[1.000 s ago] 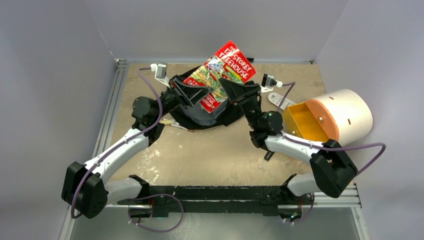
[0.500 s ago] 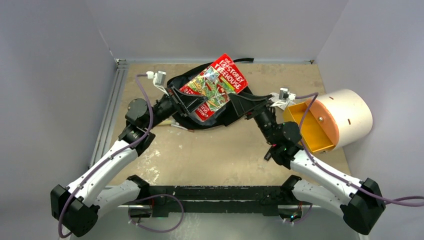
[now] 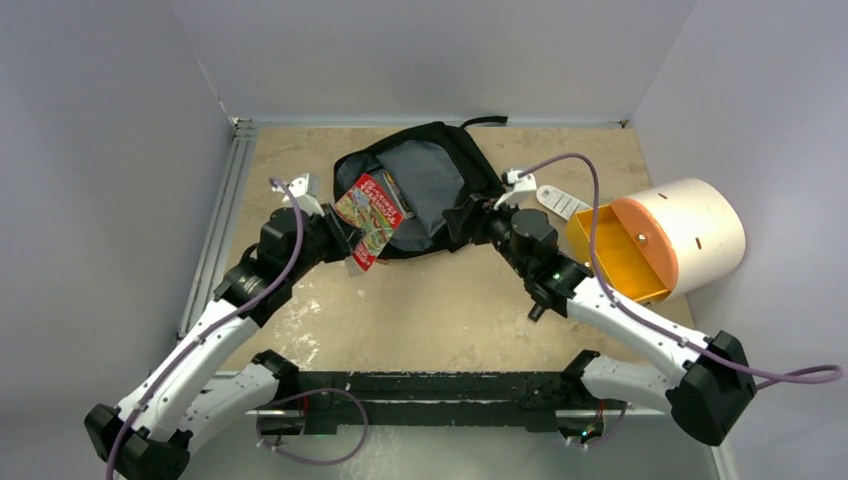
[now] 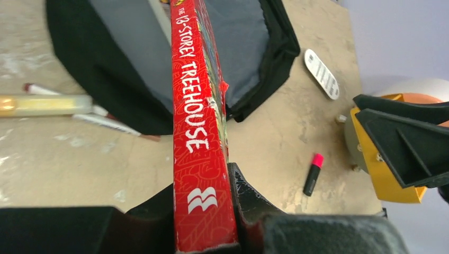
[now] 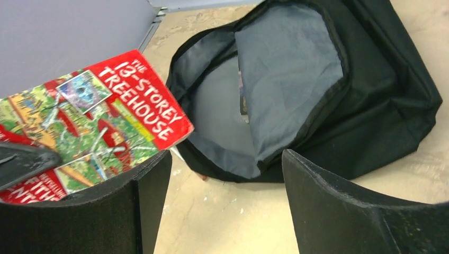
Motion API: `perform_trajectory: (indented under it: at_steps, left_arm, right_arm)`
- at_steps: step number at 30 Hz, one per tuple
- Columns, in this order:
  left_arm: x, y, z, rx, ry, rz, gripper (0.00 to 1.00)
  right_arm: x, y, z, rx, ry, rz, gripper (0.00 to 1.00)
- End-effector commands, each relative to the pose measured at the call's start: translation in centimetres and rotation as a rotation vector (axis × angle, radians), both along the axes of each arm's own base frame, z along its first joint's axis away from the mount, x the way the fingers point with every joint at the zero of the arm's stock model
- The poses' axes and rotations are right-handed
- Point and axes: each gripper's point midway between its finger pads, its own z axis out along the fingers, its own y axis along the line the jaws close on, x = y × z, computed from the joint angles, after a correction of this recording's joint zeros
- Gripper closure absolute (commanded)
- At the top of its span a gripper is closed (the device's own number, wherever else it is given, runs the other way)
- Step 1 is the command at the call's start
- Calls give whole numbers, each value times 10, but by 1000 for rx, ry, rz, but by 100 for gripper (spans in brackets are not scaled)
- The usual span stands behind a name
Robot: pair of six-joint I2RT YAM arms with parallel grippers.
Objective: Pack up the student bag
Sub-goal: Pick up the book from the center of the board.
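- L gripper (image 3: 345, 238): jaws clamped on the bottom end of the book (image 4: 198, 132), a red pbk titled "13-Storey Treehouse". I see it spine-on in the L wrist cam.
- The book is tilted, its far end over the open mouth of the student bag (image 3: 430, 180), at the bag's left near rim.
- The student bag lies far-centre on the table (image 3: 440, 300), between both grippers. Its mouth gapes and the grey lining shows.
- R gripper (image 5: 225, 164): jaws wide apart, nothing btwn them. It sits just beside the bag's right near edge; can't tell if it touches the fabric.
- Cream-and-orange cylinder (image 3: 690, 235) lies on its side at right, yellow inside facing the bag.
- White tag (image 4: 321, 74) lies btwn bag and cylinder.
- Pink-capped marker (image 4: 313, 174) lies on the table, nearer me.
- Pale tube (image 4: 47, 103) lies by the bag's left near edge.
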Motion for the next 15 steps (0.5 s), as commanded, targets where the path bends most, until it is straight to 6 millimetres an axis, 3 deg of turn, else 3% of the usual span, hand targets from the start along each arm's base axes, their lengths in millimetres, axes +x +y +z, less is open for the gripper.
perform_trajectory:
  at_steps: [1,5,9,11,15]
  left_arm:
    - [-3,30,46,-5,-110,125,100]
    - [-12,44,38,19,-66,174,100]
    - [-21,54,34,32,-54,200,100]
    - [-25,57,36,33,-60,203,100]
    - [-32,63,36,41,-49,212,100]
  right_arm:
    - [20,16,37,-107,-122,55,22]
    - [43,43,12,-284,-50,134,20]
    - [67,60,-45,-498,92,193,20]
    - [77,67,-61,-553,127,203,21]
    - [94,77,-74,-631,134,174,21]
